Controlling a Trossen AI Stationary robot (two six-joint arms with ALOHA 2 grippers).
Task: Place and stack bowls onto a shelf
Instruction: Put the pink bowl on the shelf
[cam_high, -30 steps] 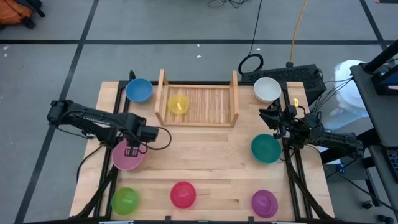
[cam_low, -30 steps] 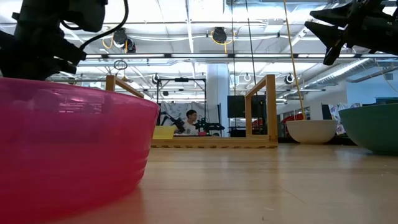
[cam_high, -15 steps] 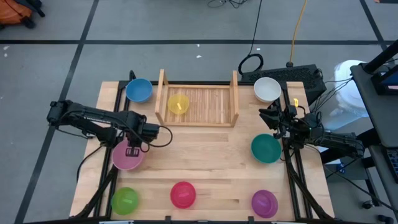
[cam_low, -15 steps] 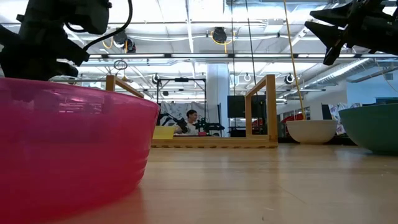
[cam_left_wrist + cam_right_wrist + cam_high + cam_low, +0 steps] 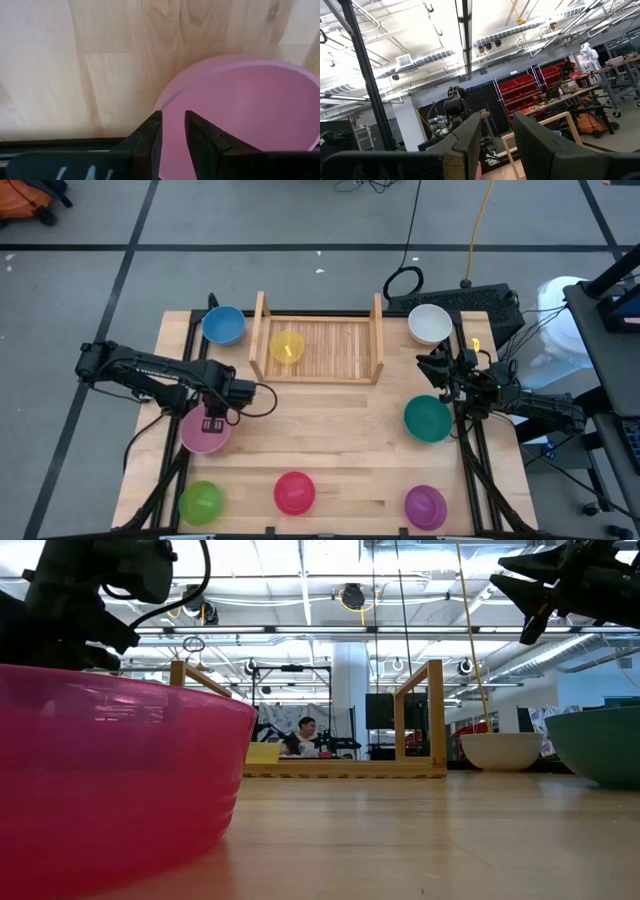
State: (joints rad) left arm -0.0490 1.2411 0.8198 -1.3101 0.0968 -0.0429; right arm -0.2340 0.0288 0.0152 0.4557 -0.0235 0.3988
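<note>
Left gripper (image 5: 213, 423) hangs empty, fingers slightly apart, over the pink bowl (image 5: 204, 432) rim; right gripper (image 5: 432, 367) idles likewise up high; risk: bowl skids on the tabletop (image 5: 330, 440) (yellow bowl (image 5: 287, 347) already sits on the shelf (image 5: 335, 350)).

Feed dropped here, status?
Left gripper open over pink bowl rim. Right gripper open, raised, idle. Yellow bowl on shelf. Nothing blocking.
</note>
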